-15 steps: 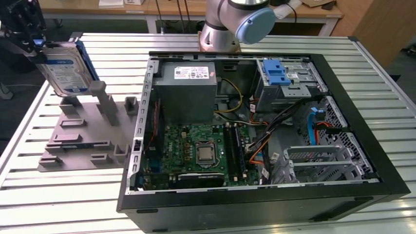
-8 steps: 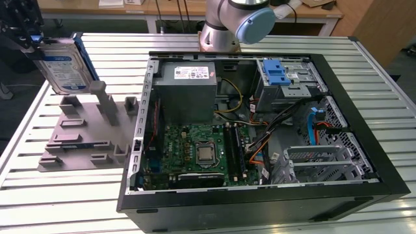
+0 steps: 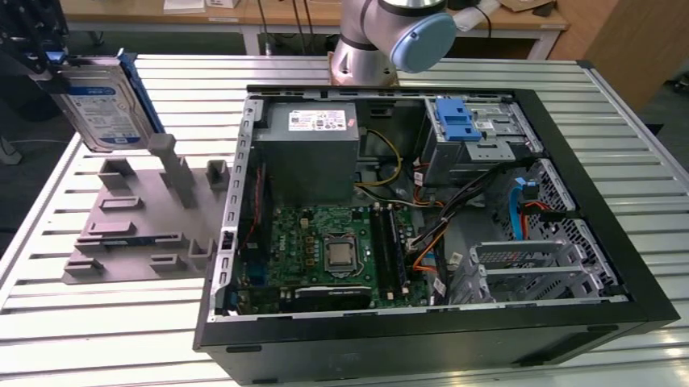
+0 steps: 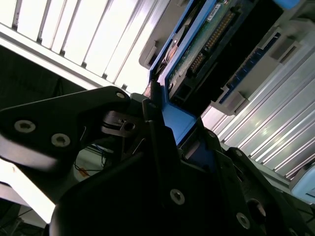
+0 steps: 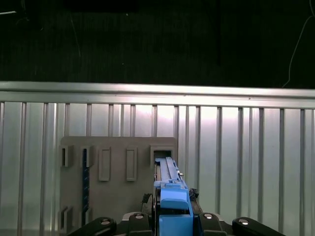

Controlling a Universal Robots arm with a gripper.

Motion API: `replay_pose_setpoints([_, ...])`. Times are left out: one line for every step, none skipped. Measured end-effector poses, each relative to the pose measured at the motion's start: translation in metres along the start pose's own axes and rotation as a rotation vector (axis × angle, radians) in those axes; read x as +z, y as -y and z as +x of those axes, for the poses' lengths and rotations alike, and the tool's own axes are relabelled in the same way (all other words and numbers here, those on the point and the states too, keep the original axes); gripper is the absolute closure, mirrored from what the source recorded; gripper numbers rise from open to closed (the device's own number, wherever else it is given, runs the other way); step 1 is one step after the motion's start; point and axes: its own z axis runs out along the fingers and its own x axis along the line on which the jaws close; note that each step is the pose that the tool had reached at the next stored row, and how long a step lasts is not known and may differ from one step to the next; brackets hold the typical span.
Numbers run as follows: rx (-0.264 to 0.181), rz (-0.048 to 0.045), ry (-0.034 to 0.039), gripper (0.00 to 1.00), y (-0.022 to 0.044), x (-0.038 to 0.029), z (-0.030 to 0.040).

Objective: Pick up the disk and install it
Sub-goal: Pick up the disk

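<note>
The disk point(image 3: 102, 105), a silver drive with a blue-and-white label and a blue carrier frame, hangs upright in the air at the exterior view's far left, above the grey holder plate point(image 3: 135, 218). My gripper point(image 3: 43, 60) is shut on the disk's upper end. In the second wrist view the dark fingers point(image 4: 157, 142) clamp the blue frame, with the disk's point(image 4: 197, 54) circuit-board side showing beyond them. In the first wrist view the disk's blue edge point(image 5: 170, 191) stands out from the gripper point(image 5: 172, 223), over the holder plate point(image 5: 118, 196).
An open computer case point(image 3: 603, 242) lies on the slatted metal table point(image 3: 108, 339), at the exterior view's right of the plate. Inside are a grey power-supply box point(image 3: 312, 153), a motherboard point(image 3: 323, 250) and a metal drive bay with a blue latch point(image 3: 457, 121). The arm's base point(image 3: 382, 40) stands behind the case.
</note>
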Motion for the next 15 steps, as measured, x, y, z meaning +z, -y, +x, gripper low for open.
replay_pose_setpoints([0.0, 0.0001, 0.0, 0.64, 0.0, -0.0009, 0.0])
replay_pose_setpoints([0.0, 0.0001, 0.0001, 0.64, -0.0001, -0.0016, 0.0])
replay_pose_setpoints([0.0, 0.0002, 0.0001, 0.64, 0.0, -0.0023, -0.0001])
replay_pose_setpoints([0.0, 0.0, 0.0, 0.64, 0.0, -0.0032, -0.0001])
replay_pose_setpoints([0.0, 0.0, 0.0, 0.64, 0.0, -0.0042, -0.0001])
replay_pose_setpoints([0.0, 0.0001, 0.0, 0.64, -0.0001, -0.0052, -0.0001])
replay_pose_setpoints([0.0, 0.0, 0.0001, 0.64, -0.0001, -0.0062, -0.0002])
replay_pose_setpoints([0.0, 0.0001, 0.0, 0.64, -0.0001, -0.0072, -0.0002])
replay_pose_setpoints([0.0, 0.0001, 0.0001, 0.64, -0.0001, -0.0081, -0.0002])
replay_pose_setpoints([0.0, 0.0001, 0.0, 0.64, -0.0001, -0.0091, -0.0002])
replay_pose_setpoints([0.0, 0.0, 0.0, 0.64, -0.0001, -0.0103, -0.0003])
replay_pose_setpoints([0.0, 0.0001, 0.0, 0.64, -0.0001, -0.0114, -0.0003])
replay_pose_setpoints([0.0, 0.0001, 0.0001, 0.64, -0.0002, -0.0122, -0.0003])
replay_pose_setpoints([0.0, 0.0, 0.0, 0.64, -0.0002, -0.0131, -0.0004])
replay_pose_setpoints([0.0, 0.0, 0.0, 0.64, -0.0002, -0.0142, -0.0004])
